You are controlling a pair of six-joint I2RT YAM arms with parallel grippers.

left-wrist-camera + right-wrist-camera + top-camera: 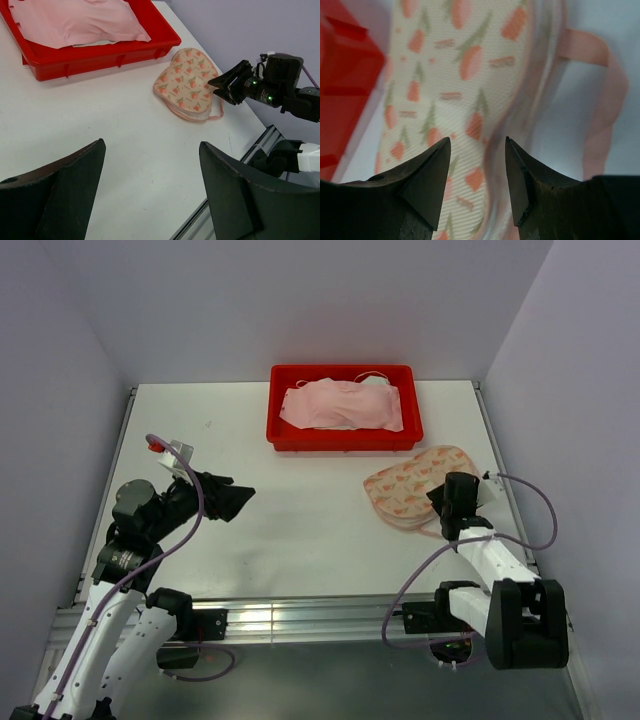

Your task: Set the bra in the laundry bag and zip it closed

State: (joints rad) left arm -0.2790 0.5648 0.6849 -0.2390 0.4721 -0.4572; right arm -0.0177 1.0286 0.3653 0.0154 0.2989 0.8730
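The cream laundry bag (418, 483) with pink-orange motifs lies flat at the table's right; it also shows in the left wrist view (186, 85) and close up in the right wrist view (445, 85), with its pink loop handle (605, 100). The pink bra (345, 403) lies in the red tray (345, 439). My right gripper (443, 498) is open, hovering just over the bag's near edge, its jaws either side of the pink zip edging (492, 150). My left gripper (238, 498) is open and empty above the table's left side.
The red tray stands at the back centre, also in the left wrist view (100, 60). Grey walls close in the table on three sides. A metal rail (300, 615) runs along the near edge.
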